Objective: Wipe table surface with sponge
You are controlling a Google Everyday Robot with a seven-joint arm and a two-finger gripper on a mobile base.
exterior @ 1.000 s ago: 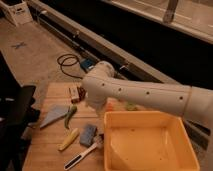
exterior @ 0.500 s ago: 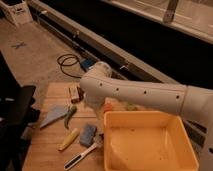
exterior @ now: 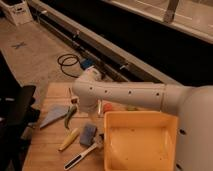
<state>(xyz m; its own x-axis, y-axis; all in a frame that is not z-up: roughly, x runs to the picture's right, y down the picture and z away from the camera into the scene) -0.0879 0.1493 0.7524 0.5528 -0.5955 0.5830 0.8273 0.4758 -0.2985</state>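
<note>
The sponge is a small blue-grey block lying on the wooden table surface, just left of the yellow bin. My white arm reaches from the right across the far part of the table. My gripper hangs at the arm's left end, behind and above the sponge and apart from it. It is close to a green curved item.
A big yellow plastic bin fills the table's right side. A grey-blue triangular cloth, a yellow item, a white-handled brush and an orange item lie around the sponge. A dark chair stands left.
The arm's end has shifted slightly to the left. The sponge and the other items have not moved.
</note>
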